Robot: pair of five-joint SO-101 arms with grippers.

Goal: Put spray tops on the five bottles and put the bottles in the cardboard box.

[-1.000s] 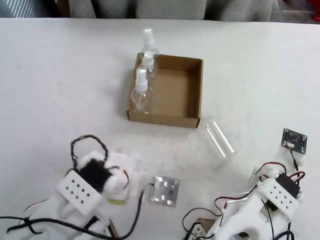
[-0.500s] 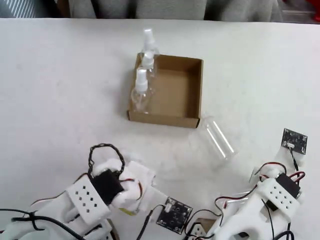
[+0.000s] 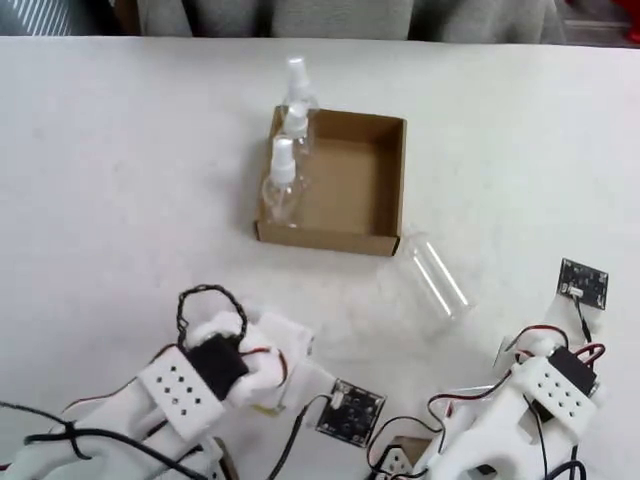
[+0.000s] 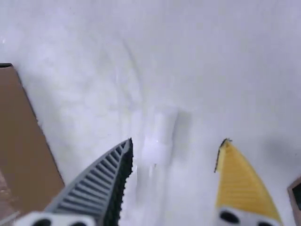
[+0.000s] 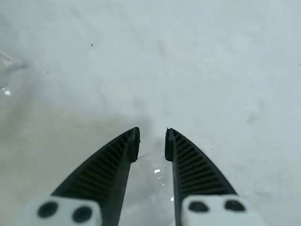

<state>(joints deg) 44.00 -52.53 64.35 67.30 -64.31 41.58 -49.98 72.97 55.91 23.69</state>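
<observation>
Lying beside cardboard box [image 3: 350, 180]: clear cylindrical bottle [image 3: 437, 277].

brown cardboard box [image 3: 330, 240], clear bottles [image 3: 283, 192], white spray tops [image 3: 283, 152], white table [image 3: 120, 150]

My left arm [image 3: 190, 385], white plastic with a black motor and looping black wires, sits low at the near left, bent and leaning toward my other arm. Its end effector [image 4: 176, 141] points down, with the grey ribbed finger [image 4: 101, 183] and the yellow finger [image 4: 237, 179] spread wide apart. My white plastic right arm [image 3: 545, 395] sits at the near right. Its black end effector [image 5: 151, 136] points down too.
</observation>
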